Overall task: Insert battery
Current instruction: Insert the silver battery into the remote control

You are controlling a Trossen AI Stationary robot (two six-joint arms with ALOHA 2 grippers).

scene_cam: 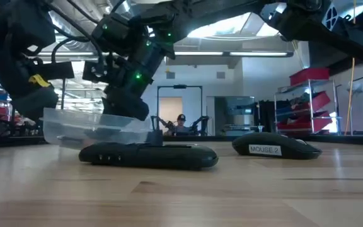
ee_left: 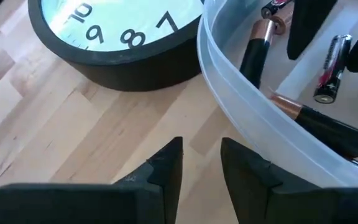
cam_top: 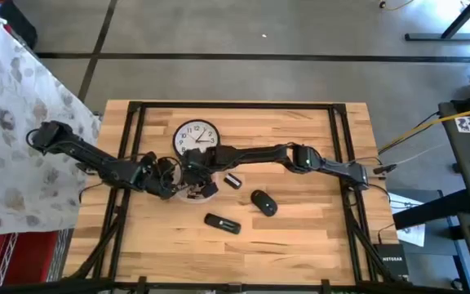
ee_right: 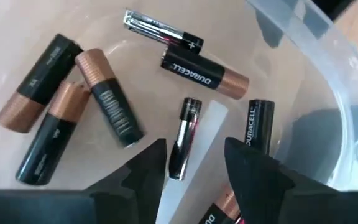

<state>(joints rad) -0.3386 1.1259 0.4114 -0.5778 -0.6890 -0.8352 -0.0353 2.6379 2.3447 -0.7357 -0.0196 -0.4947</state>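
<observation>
**Right gripper over the battery tub, nothing picked yet**

Remote (scene_cam: pixel 149 155) sits nearest the low camera, flat on the table (cam_top: pixel 300 237), mouse (scene_cam: pixel 276 146) to its right. Neither is touched.

Right gripper (ee_right: pixel 194 163) hangs inside the tub (ee_right: pixel 328 81), jaws apart and empty, straddling a thin battery (ee_right: pixel 182 137) that lies flat on the tub floor. Left gripper (ee_left: pixel 201 167) is just outside the tub wall, near the clock (ee_left: pixel 104 37), jaws a little apart, holding nothing.

Tub contents: loose batteries, several copper-topped ones (ee_right: pixel 104 99) plus two slim ones, lying at mixed angles, some touching. Tub is clear plastic, shallow, just near of the clock.

Handling, my read:
- Battery is small, rigid, light for the gripper, not fragile.
- Smooth round shell, so it likely rolls or squirts out under an off-centre pinch.
- Grip across the mid-body, jaws square to the long axis; leave both ends free for seating.
- Neighbours are close; a wide approach may nudge them.
- Tub is light and could slide on the wood if pushed; left gripper looks placed to brace it.
</observation>
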